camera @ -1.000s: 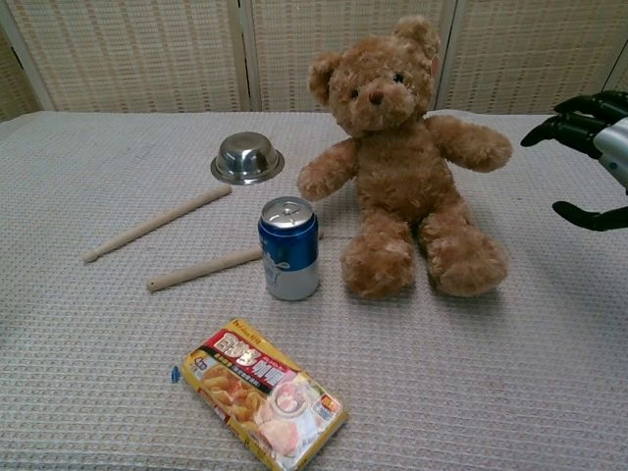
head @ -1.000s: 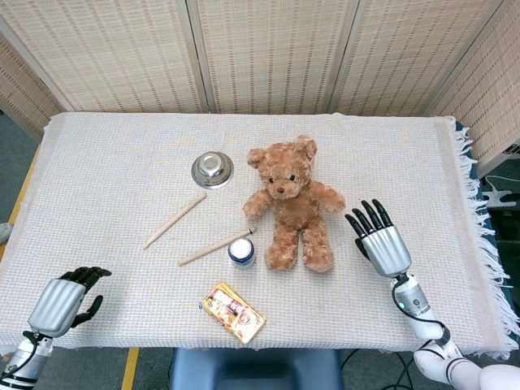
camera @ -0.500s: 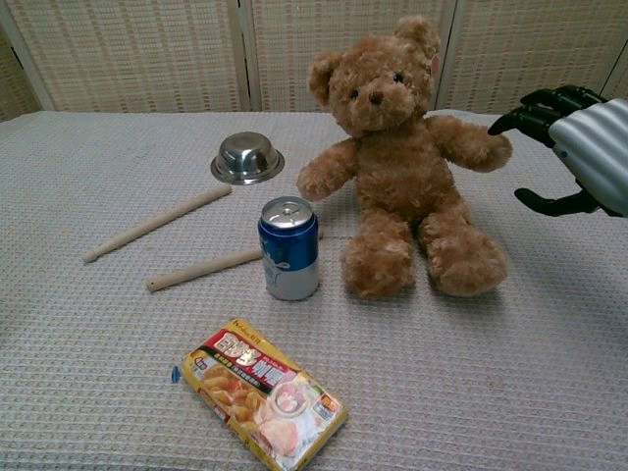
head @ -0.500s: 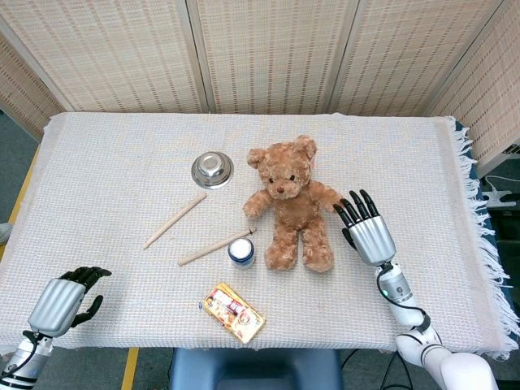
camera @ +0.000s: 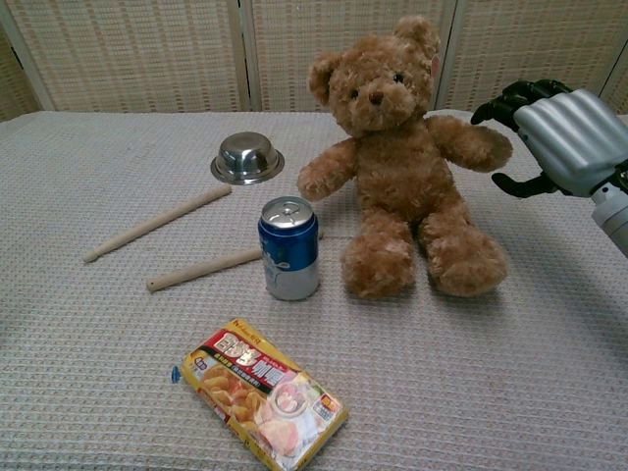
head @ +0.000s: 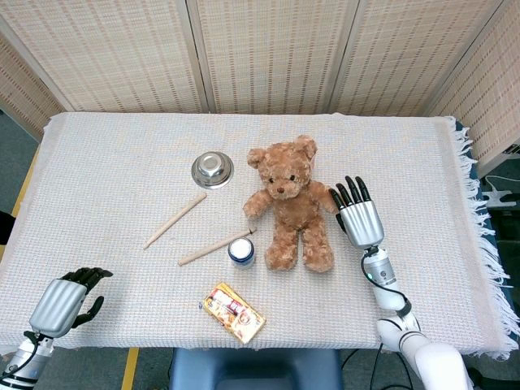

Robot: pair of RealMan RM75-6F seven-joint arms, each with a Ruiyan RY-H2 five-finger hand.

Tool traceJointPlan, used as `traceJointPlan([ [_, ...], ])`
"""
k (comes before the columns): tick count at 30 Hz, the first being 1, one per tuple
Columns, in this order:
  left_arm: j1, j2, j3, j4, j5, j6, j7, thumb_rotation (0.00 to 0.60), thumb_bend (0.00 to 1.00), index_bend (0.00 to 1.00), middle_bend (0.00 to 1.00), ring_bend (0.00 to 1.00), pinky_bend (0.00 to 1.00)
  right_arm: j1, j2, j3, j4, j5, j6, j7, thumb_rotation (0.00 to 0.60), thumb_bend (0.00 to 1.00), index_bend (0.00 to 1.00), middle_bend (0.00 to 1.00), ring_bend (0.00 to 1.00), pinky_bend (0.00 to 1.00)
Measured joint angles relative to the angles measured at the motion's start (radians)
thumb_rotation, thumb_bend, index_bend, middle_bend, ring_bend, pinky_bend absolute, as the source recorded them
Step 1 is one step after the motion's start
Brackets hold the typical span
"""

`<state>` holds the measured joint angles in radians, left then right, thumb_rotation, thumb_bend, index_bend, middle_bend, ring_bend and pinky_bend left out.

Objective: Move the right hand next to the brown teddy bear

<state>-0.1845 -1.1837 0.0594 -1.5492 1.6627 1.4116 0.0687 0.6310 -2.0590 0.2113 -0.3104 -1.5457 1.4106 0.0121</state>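
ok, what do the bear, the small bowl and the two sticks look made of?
Teddy bear: brown plush, fuzzy pile. Bowl: metal, likely steel, shiny with reflections. Sticks: probably bare wood, pale tan and matte, though painted plastic can't be excluded.

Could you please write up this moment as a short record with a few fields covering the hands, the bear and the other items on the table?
right hand: open, fingers spread, held beside the brown plush teddy bear, close to its outstretched arm
left hand: holds nothing, fingers slightly bent, near the front left table edge
bear: sitting upright, mid-table
blue drink can: upright, by the bear's foot
other items: small steel bowl, two wooden sticks, yellow snack packet
surface: white woven cloth
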Motion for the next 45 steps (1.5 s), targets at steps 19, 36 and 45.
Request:
traceJointPlan([
  [19, -0.001, 0.002, 0.006, 0.002, 0.011, 0.002, -0.01, 0.6, 0.44, 0.29, 0.31, 0.3, 0.48, 0.053, -0.067, 0.003, 0.124, 0.06, -0.009, 0.03, 0.6, 0.2, 0.54, 0.5, 0.43, 0.51],
  [36, -0.001, 0.001, 0.01, 0.0, 0.017, 0.002, -0.005, 0.6, 0.44, 0.29, 0.31, 0.3, 0.48, 0.073, -0.062, 0.0, 0.137, 0.095, -0.008, 0.009, 0.6, 0.22, 0.58, 0.53, 0.47, 0.54],
  [45, -0.002, 0.001, 0.01, 0.0, 0.016, 0.001, -0.004, 0.6, 0.44, 0.29, 0.31, 0.3, 0.48, 0.051, -0.067, -0.032, 0.162, 0.089, -0.068, -0.001, 0.6, 0.22, 0.58, 0.53, 0.47, 0.54],
])
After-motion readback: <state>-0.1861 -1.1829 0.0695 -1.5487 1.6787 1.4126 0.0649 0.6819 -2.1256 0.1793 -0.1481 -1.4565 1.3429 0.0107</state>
